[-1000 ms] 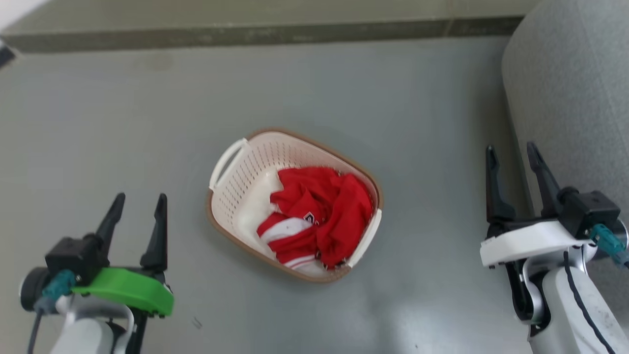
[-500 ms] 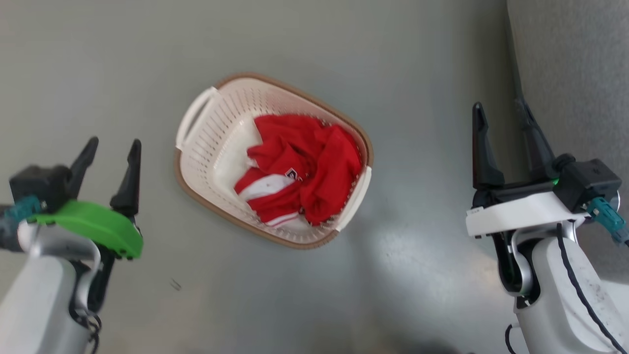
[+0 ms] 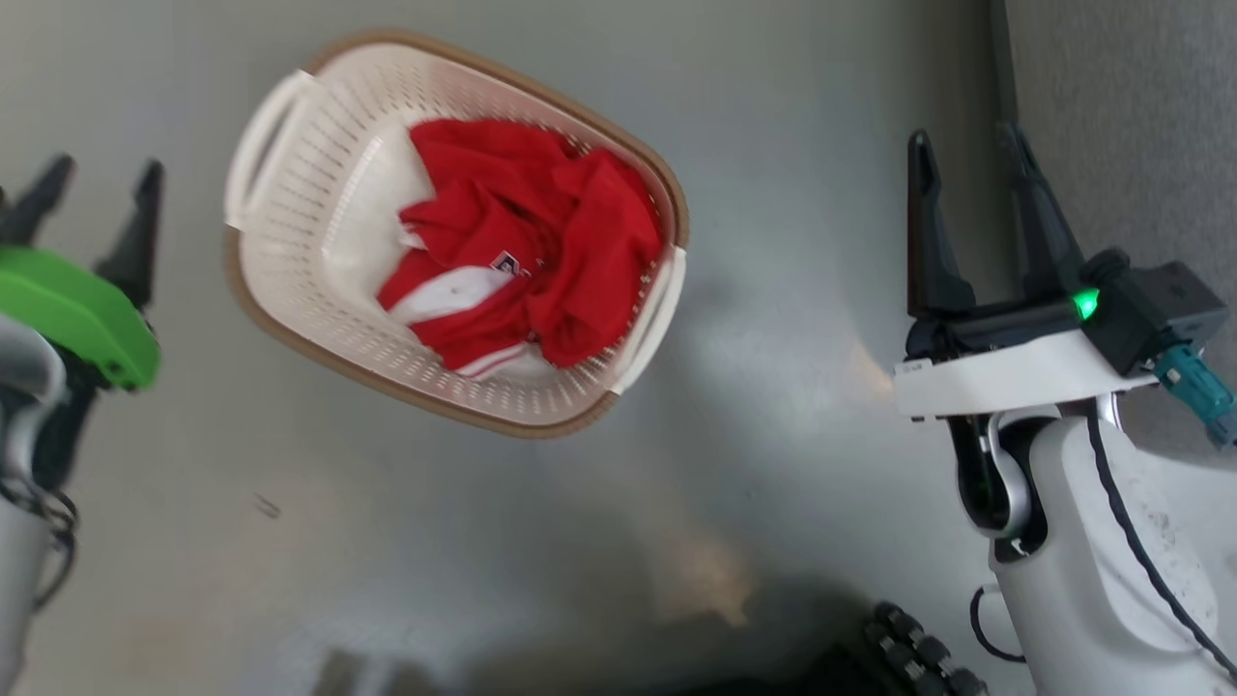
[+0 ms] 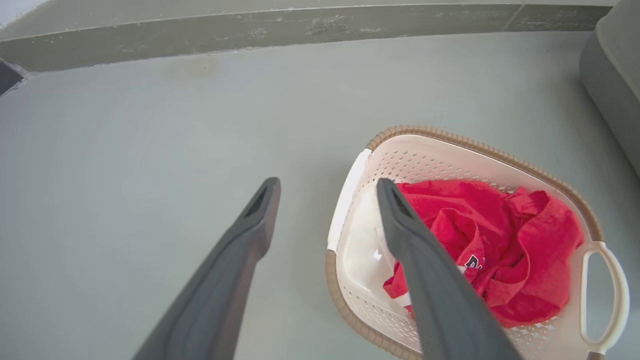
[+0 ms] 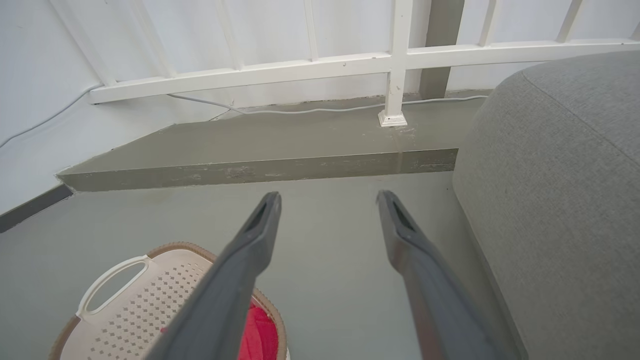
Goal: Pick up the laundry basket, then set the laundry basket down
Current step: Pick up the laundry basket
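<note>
The laundry basket (image 3: pixel 319 164) stands on the grey floor, cream-white and perforated, with a brown rim and white loop handles; red and white clothing (image 3: pixel 512 242) lies inside. My left gripper (image 3: pixel 97 193) is open to the left of the basket, apart from it. In the left wrist view the left gripper (image 4: pixel 327 187) hovers over the floor beside the basket (image 4: pixel 480 155). My right gripper (image 3: pixel 966 155) is open well to the right of the basket, near the grey sofa. The right wrist view has the right gripper (image 5: pixel 327 200) above bare floor, the basket (image 5: pixel 150 295) at lower left.
A grey upholstered sofa (image 3: pixel 1121 106) rises right next to the right gripper. A low concrete step (image 5: pixel 260 160) with a white railing (image 5: pixel 395 60) and cables runs along the far side. The robot's dark base (image 3: pixel 908 648) sits at the bottom edge.
The head camera has tilted down and forward, so the basket slid toward the upper left of the picture. Both grippers stay open; the left one sits nearer the left edge.
</note>
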You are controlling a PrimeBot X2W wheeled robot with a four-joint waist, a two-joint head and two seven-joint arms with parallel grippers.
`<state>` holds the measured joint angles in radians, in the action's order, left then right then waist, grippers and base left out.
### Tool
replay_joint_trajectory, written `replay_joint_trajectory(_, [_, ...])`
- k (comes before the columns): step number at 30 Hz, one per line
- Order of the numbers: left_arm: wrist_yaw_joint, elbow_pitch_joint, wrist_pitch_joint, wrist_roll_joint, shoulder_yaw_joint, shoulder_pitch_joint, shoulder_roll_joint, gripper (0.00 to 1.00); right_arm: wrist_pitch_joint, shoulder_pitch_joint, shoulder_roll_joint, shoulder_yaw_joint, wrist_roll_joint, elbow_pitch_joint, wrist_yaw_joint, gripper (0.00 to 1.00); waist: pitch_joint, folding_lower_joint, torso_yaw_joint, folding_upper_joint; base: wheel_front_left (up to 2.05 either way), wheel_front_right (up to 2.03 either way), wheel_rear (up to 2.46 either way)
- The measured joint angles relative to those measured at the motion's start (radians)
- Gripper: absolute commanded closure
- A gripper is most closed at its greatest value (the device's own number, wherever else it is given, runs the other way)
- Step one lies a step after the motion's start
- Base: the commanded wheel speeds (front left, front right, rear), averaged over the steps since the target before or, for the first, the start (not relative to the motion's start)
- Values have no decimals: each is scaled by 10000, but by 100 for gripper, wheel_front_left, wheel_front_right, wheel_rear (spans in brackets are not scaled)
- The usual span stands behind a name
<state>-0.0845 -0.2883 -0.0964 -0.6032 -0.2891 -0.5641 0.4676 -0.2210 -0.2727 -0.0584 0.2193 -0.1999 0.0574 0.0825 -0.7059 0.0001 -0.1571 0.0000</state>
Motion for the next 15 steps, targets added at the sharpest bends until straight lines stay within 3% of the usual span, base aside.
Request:
replay_joint_trajectory(8, [-221,-510,-943,-105,-33,-1436,523,0,-173,-628,25,215,-326,184,92,0,-1145,0,-494,0,0,0,0])
replay_joint_trajectory(15, [-311,-1252,-1145,-113,-159,-2123,734,0,-265,-1106,50,385,-477,38,163,0,-2028,1,-882,0,0,0,0])
